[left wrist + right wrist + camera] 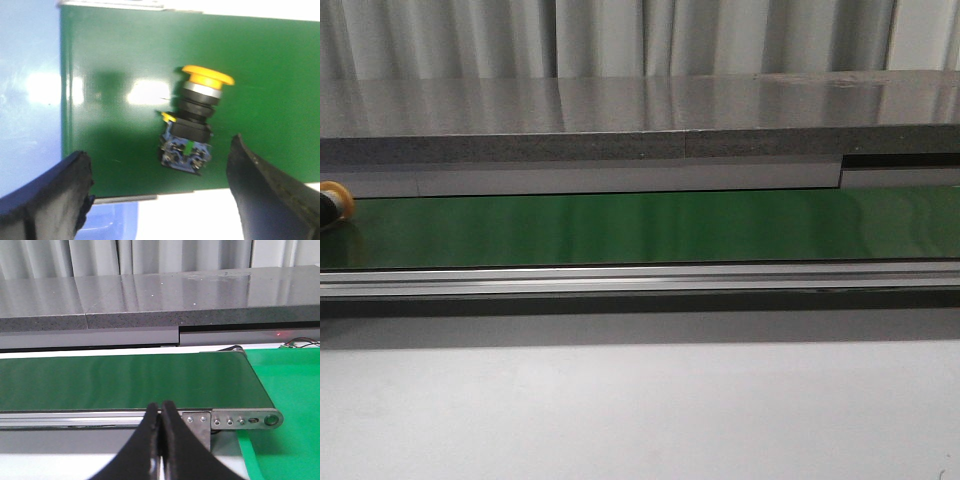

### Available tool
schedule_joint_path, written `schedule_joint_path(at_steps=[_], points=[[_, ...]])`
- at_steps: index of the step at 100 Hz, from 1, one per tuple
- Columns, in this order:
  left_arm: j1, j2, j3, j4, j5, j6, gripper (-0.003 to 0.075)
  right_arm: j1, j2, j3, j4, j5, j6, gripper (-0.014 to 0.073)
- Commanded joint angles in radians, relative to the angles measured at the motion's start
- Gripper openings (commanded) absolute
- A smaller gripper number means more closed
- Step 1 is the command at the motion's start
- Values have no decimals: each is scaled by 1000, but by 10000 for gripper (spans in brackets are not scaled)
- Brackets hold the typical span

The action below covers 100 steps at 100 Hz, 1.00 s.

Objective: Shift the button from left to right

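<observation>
The button (192, 122) lies on its side on the green conveyor belt (115, 65), yellow-orange mushroom cap away from the fingers, black body and clear/green contact block toward them. In the front view only its orange cap (334, 203) peeks in at the far left edge of the belt (650, 228). My left gripper (159, 172) is open above the belt, its two black fingers (55, 192) wide apart on either side of the button and not touching it. My right gripper (161, 412) is shut with nothing between its fingers, in front of the belt's near rail.
A grey stone-like ledge (620, 120) runs behind the belt and an aluminium rail (640, 278) along its front. The belt's right end with roller and bracket (250, 419) meets a bright green surface (290, 390). White tabletop (640, 410) lies in front.
</observation>
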Motion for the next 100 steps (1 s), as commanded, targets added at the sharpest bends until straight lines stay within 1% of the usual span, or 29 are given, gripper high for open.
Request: schedule_joint_path(at_steps=[1,14,21,27,41,46,54,75,93,100], points=[[-12,-124,38,-66,-60,31,535,-2,14,-16,-12,-82,-10,-67],[-40,-264,171,-67,-176,65,535,-2,14,-16,-12,-82,-10,-67],[-64,-353,254,-67,-265,87,535,-2,14,-16,-12,-82,-10,-67],[-87,-439,332,-67,-357,112,535,-2,14,-16,-12,-82,-10,-67],[-146,-640,520,-58,-592,120,535,-2,14,-16,-12,-82,-10,-67],[-169,-723,598,-56,-672,148,535,-2,14,-16,-12,-82,-10,-67],[-188,-823,693,-52,-760,166,535,-2,14,-16,-12,-82,-10,-67],[-194,-1108,962,-57,-923,166,535,-2,14,-16,-12,-82,-10,-67],[-194,-1306,1125,-57,-982,166,535,-2,14,-16,-12,-82,-10,-67],[-194,-1362,1170,-57,-1035,166,535,-2,14,-16,-12,-82,-10,-67]])
